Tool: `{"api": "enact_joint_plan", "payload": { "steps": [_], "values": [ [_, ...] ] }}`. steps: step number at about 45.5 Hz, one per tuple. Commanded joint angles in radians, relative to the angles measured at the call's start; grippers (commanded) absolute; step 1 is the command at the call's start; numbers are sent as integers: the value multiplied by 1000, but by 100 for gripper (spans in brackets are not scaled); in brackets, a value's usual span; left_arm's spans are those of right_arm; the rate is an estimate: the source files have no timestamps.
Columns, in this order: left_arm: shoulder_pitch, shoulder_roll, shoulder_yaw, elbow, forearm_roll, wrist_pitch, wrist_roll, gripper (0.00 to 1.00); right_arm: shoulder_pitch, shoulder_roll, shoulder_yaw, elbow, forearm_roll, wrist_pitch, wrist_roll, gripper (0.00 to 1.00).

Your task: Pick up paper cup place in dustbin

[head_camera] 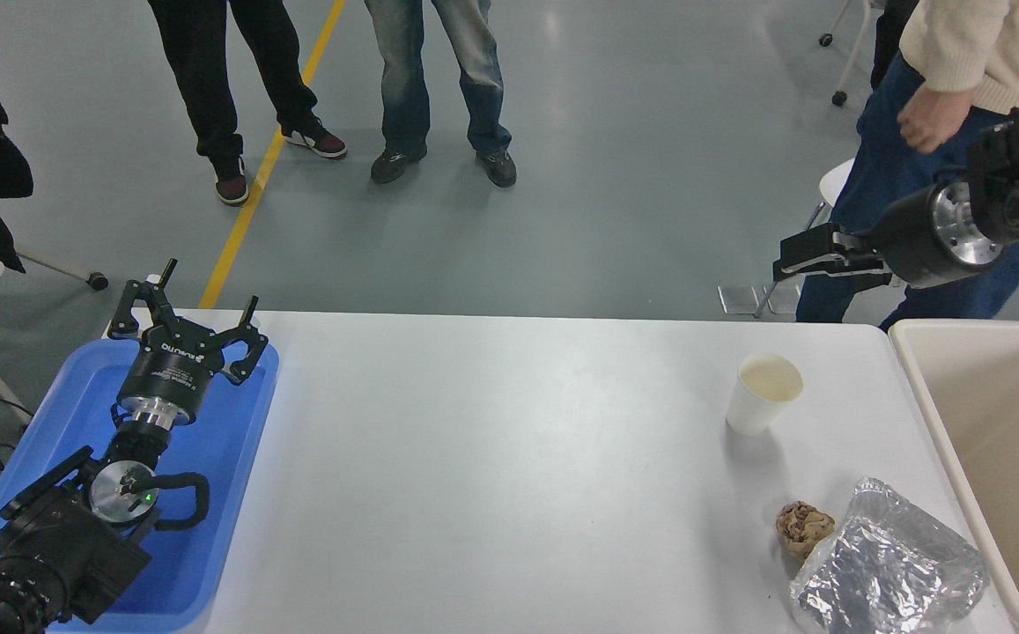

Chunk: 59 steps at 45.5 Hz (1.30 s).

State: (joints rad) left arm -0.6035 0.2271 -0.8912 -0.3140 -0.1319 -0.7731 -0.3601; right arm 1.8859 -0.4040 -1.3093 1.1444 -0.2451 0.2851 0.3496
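The paper cup [763,394] stands upright on the white table [491,458], right of centre, white outside and cream inside. The beige dustbin [918,377] takes up the right edge, its near wall just right of the cup. High beyond the table's far right edge hangs my right gripper [788,259], pointing left, well above and behind the cup. It looks open and holds nothing. My left gripper [185,310] is parked open over the blue tray [236,440] at the lower left.
A crumpled brown paper ball [805,527] and a silver foil bag [889,563] lie near the front right, between the cup and the table's near edge. A person in a cream sweater [958,53] stands behind my right arm; two more people stand further back.
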Motion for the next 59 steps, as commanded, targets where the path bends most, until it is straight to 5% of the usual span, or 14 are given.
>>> {"api": "enact_joint_plan", "payload": {
  "steps": [1, 33, 59],
  "values": [
    [1, 0, 0, 0, 0, 0, 0, 100, -238, 52, 39, -167, 4, -63, 0, 100],
    [1, 0, 0, 1, 0, 0, -2, 100, -545, 155, 87, -391, 135, -190, -4, 100],
    [1, 0, 0, 0, 0, 0, -2, 100, -634, 165, 85, -496, 121, -216, -98, 99]
  ]
}}
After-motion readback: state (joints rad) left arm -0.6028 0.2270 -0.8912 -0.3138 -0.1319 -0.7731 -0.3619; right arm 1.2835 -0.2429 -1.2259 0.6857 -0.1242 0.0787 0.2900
